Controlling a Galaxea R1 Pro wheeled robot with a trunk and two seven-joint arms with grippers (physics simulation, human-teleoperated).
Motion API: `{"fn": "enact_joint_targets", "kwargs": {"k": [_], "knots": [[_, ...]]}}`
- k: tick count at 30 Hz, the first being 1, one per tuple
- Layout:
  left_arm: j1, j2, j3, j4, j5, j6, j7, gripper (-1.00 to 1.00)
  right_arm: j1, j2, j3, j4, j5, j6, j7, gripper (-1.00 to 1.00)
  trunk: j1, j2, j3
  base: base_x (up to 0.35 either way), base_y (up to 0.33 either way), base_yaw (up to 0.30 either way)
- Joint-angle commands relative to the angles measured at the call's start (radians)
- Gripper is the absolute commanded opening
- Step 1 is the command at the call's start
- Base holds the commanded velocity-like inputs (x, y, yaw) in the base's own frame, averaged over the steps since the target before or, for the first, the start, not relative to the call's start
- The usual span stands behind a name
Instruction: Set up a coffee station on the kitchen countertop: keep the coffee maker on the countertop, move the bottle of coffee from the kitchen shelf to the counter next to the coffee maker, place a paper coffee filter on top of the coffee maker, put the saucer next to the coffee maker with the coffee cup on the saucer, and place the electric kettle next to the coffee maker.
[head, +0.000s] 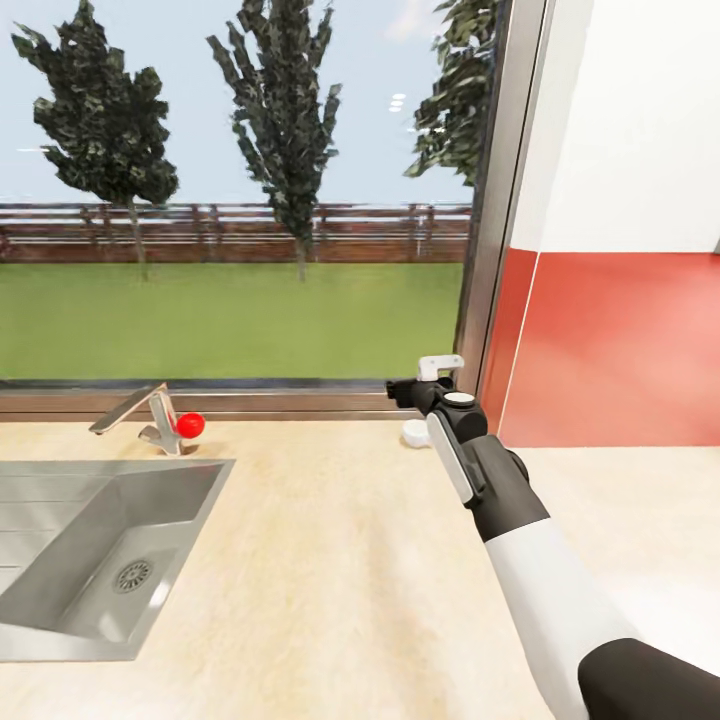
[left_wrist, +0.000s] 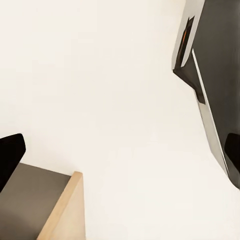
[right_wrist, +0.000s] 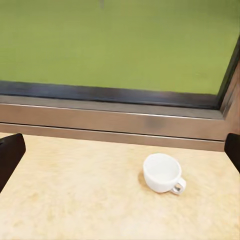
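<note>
At the left of the desk (head: 330, 560) a steel sink (head: 60, 560) is set, with a tap (head: 150, 415) and a red ball (head: 190, 424) at the back edge behind it. Farther right, near the back edge below the window frame (head: 495, 200), the cup (right_wrist: 162, 172) is seen upright on the bare desk, its handle turned toward the desk's right end. It lies just ahead of the right pincer (head: 425, 385), whose fingers are spread wide with nothing held, so the right arm is judged the nearer; the left pincer (left_wrist: 120, 150) is likewise open and empty.
</note>
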Motion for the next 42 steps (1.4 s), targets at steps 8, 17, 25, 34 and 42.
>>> {"fn": "enact_joint_targets", "kwargs": {"k": [8, 17, 25, 34, 42], "knots": [[0.0, 0.0, 0.008, -0.001, -0.011, 0.004, 0.002, 1.0, -0.001, -0.015, 0.0, -0.002, -0.011, 0.003, -0.011, 1.0, 0.0, -0.002, -0.002, 0.185, -0.002, 0.0], [0.0, -0.001, 0.005, 0.002, -0.012, 0.006, 0.002, 1.0, -0.001, -0.021, 0.001, -0.003, -0.011, 0.003, -0.011, 1.0, 0.0, -0.002, -0.002, 0.086, -0.01, 0.0], [0.0, -0.002, 0.005, 0.012, -0.012, 0.008, 0.002, 1.0, -0.001, -0.021, -0.004, 0.0, -0.01, 0.003, -0.011, 1.0, 0.0, -0.002, -0.002, 0.083, -0.056, 0.0], [0.003, 0.0, 0.005, 0.052, -0.013, 0.009, 0.002, 1.0, -0.021, -0.018, -0.097, 0.002, -0.009, 0.008, -0.081, 1.0, 0.0, -0.002, -0.002, 0.002, -0.002, 0.0], [0.003, -0.001, 0.004, 0.053, -0.013, 0.01, 0.002, 1.0, -0.188, -0.014, -0.1, 0.136, -0.014, 0.085, -0.216, 1.0, 0.0, -0.002, -0.002, 0.0, 0.0, 0.0]]}}
